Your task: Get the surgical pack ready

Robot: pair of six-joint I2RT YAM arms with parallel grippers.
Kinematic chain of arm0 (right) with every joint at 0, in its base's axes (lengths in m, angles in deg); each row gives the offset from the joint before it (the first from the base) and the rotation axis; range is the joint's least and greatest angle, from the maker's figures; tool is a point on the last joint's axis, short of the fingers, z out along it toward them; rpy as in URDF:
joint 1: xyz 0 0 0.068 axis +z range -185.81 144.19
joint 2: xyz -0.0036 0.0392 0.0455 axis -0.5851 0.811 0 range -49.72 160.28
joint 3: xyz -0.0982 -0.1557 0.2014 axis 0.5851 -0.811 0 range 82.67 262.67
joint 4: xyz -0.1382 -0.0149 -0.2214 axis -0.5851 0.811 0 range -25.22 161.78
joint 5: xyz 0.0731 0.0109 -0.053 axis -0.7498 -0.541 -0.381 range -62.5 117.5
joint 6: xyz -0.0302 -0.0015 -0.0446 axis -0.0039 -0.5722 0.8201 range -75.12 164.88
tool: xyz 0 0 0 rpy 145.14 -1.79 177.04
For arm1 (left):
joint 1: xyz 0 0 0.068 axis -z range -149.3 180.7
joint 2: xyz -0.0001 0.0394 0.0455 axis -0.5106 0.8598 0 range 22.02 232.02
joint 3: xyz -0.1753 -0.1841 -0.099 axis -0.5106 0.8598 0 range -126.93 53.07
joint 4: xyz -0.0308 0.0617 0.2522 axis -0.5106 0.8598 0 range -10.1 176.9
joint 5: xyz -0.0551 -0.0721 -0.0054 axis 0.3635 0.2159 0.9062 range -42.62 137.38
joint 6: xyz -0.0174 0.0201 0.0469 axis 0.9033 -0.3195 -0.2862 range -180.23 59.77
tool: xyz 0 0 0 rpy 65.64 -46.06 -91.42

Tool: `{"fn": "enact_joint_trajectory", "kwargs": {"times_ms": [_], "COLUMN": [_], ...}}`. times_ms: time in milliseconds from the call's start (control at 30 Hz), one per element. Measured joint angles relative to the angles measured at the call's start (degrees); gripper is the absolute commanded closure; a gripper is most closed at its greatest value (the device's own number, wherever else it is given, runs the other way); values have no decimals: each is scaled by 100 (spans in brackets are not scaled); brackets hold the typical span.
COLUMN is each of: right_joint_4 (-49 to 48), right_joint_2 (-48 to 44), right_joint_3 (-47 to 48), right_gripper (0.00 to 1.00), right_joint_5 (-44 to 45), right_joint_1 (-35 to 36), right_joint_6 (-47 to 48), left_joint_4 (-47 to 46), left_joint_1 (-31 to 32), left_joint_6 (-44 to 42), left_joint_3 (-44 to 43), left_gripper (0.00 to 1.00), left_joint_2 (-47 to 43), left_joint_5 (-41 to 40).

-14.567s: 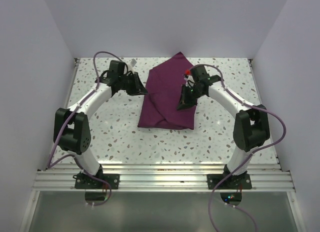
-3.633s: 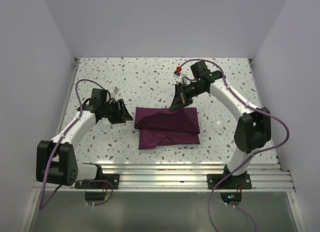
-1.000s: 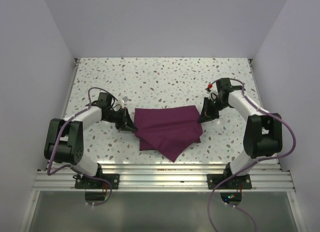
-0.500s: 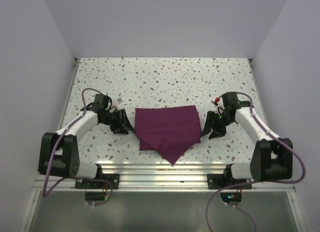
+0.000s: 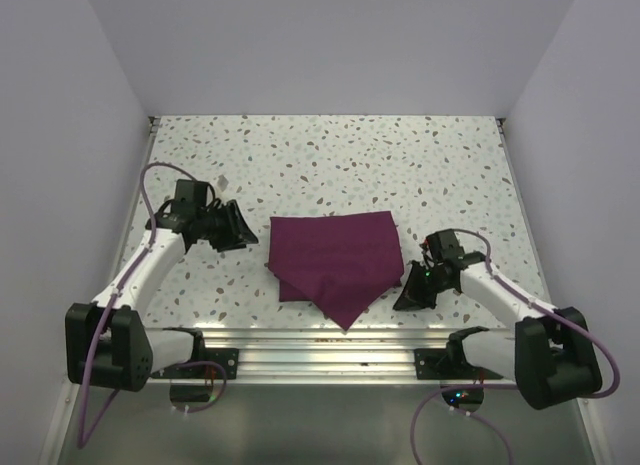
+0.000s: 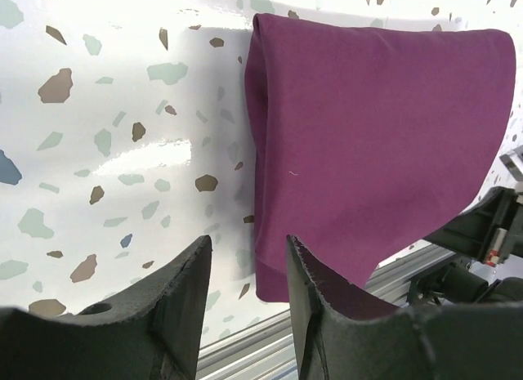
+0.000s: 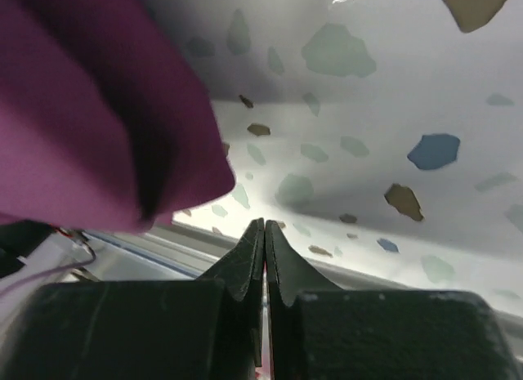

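Observation:
The surgical pack (image 5: 335, 260), a dark-purple cloth, lies folded on the speckled table with one corner pointing at the near edge. My left gripper (image 5: 240, 228) hovers just left of the cloth's left fold, open and empty. In the left wrist view the surgical pack (image 6: 368, 135) fills the upper right ahead of the left gripper (image 6: 248, 245). My right gripper (image 5: 403, 297) sits low by the cloth's near right edge, shut with nothing between its fingers. In the right wrist view the surgical pack (image 7: 90, 127) bulges at the upper left, apart from the right gripper (image 7: 264, 225).
An aluminium rail (image 5: 320, 350) runs along the table's near edge, just in front of the cloth's pointed corner. Pale walls close in the table at the left, right and back. The terrazzo table (image 5: 330, 160) stretches behind the cloth.
Both grippers came off the cloth's side corners. The left one drew back to the left and is now open. The right one opened, swung toward the near edge and shut. The cloth lies still.

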Motion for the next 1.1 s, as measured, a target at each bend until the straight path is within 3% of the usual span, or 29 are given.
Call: {"fn": "enact_joint_trajectory", "kwargs": {"times_ms": [167, 433, 567, 867, 967, 1067, 1100], "right_joint_4": [-1102, -2769, -2903, -2485, -1928, -1410, -1246], "right_joint_2": [107, 1351, 2162, 4293, 4389, 4334, 4260], "right_joint_3": [-560, -306, 448, 3322, 3891, 4212, 4201], "right_gripper": [100, 100, 100, 100, 87, 68, 57], "right_joint_5": [-122, -608, -525, -146, 2, 162, 186], "right_joint_1": [81, 155, 184, 398, 415, 334, 269], "right_joint_6": [-942, -1786, -1827, -1510, -1180, -695, -529], "left_joint_4": [35, 481, 754, 1104, 1134, 1139, 1117], "left_joint_1": [120, 780, 966, 1558, 2275, 3132, 3373], "left_joint_6": [9, 181, 271, 291, 293, 304, 306], "left_joint_3": [-9, -315, -450, -719, -1043, -1451, -1596], "left_gripper": [54, 56, 51, 41, 39, 39, 38], "left_joint_2": [-166, -511, -748, -911, -570, -11, 210], "left_joint_5": [-101, -667, -1075, -1818, -2197, -2601, -2695]}}
